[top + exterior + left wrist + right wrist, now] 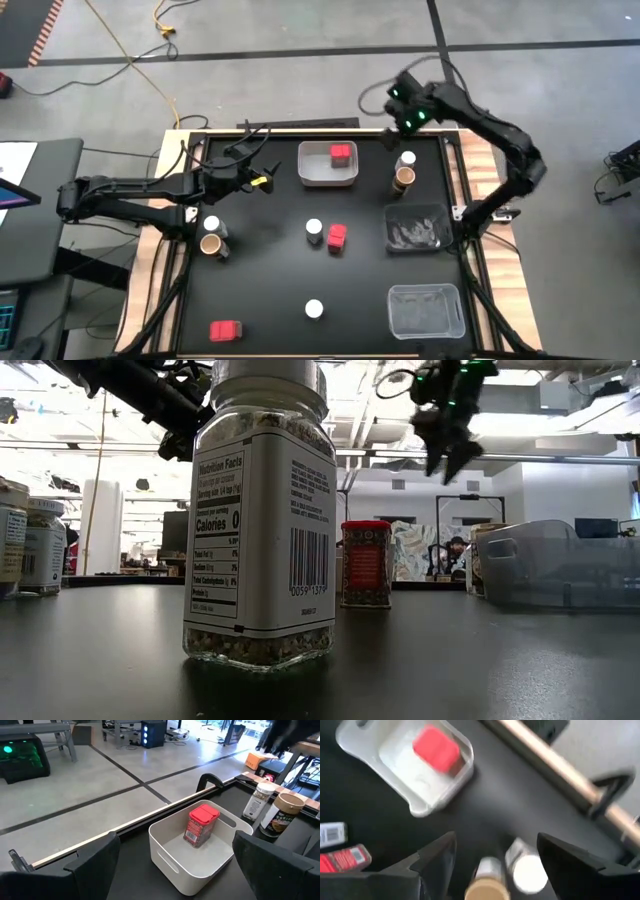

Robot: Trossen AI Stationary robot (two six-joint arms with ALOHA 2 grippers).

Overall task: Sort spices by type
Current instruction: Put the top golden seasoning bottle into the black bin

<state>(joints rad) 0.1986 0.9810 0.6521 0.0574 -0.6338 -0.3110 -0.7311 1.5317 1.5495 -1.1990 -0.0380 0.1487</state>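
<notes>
High view: right hand (404, 132) hovers open and empty above the far white-lidded jar (408, 160) and brown-lidded jar (404, 177); one red box (341, 154) sits in the white rectangular bin (327, 178). Left wrist view: left hand (175, 865) open, empty, facing that bin. Next, probably descend onto a jar.

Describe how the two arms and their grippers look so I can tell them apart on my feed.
Both arms are dark, jointed and thin, with black cables along them. The right gripper has green lights glowing on its wrist. The left gripper shows a small yellow mark. Fingers are broad, matte black wedges.
</notes>
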